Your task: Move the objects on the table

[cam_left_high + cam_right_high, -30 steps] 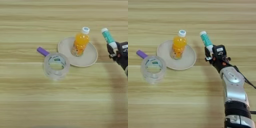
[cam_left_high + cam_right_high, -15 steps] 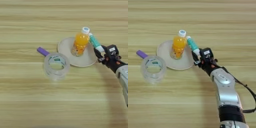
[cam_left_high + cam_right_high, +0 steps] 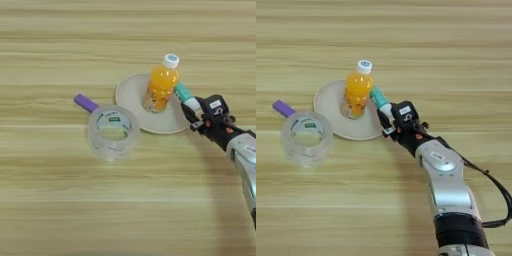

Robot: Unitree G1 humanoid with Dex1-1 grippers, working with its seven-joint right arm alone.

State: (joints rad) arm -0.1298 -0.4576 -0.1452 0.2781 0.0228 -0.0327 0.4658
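My right gripper [image 3: 387, 116] is shut on the small teal tube [image 3: 379, 99], holding it by its white cap end over the right rim of the beige plate [image 3: 331, 120]. The tube [image 3: 184, 93] tilts up and left, its teal end close to the orange juice bottle [image 3: 161, 84] that stands upright on the plate. The clear tape roll [image 3: 113, 131] with its green-labelled core lies on the wooden table [image 3: 125, 210] just left of the plate. A short purple stick [image 3: 86, 103] lies against the roll's upper left side.
The silver forearm [image 3: 448, 187] runs from the gripper down to the picture's bottom right, with a black cable [image 3: 491, 182] looping at its right. Bare wood lies along the top and the lower left.
The gripper has carried the teal tube leftward from the open table at the right to the plate's right rim, next to the bottle. Bottle, tape roll and purple stick have stayed put.
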